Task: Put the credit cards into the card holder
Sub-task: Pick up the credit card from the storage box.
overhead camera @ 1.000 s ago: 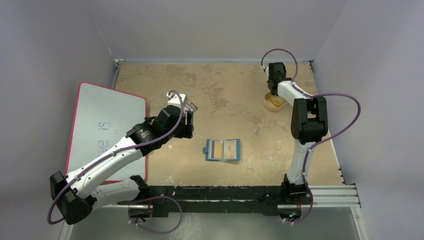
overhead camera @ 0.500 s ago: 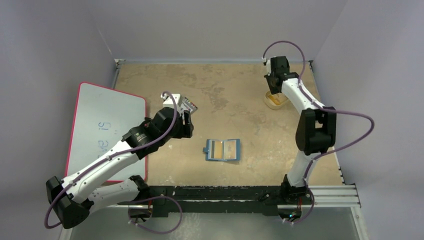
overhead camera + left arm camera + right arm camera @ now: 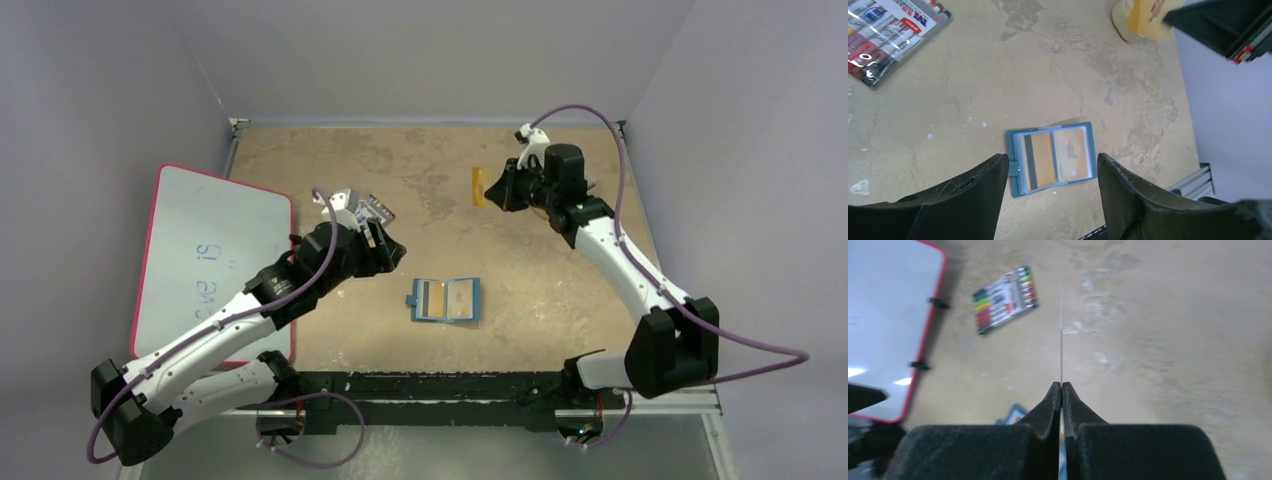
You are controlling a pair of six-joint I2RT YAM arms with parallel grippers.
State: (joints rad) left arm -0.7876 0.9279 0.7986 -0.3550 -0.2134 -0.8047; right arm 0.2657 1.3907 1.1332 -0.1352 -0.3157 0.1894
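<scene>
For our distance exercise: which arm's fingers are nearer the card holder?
Left. Left fingers hang just off the card holder's far-left corner; right fingers, pinching a credit card, sit farther back-right.

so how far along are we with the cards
Done: two cards sit in pockets of the open holder. In hand: the right tool is shut on a third card, held away from the holder. Left: bring it over and slot it in. The left tool hangs open above the holder, empty. Whether more cards wait in the tray cannot be seen.
</scene>
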